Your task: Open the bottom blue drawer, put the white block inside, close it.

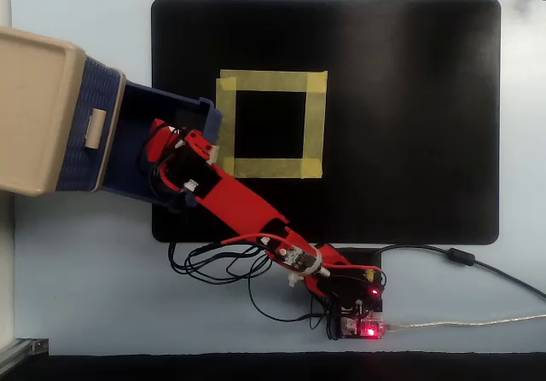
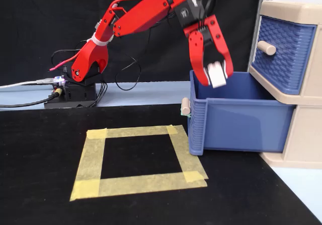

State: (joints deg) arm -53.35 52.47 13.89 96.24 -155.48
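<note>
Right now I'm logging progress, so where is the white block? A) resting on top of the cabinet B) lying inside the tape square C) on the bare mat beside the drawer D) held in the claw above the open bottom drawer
D: the claw grips the white block over the open bottom blue drawer.

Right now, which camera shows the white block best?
The fixed view: the white block shows clearly from the side, pinched in the gripper above the open bottom blue drawer. In the overhead view the red arm reaches over the drawer and covers the block, so it cannot be made out there.
</note>
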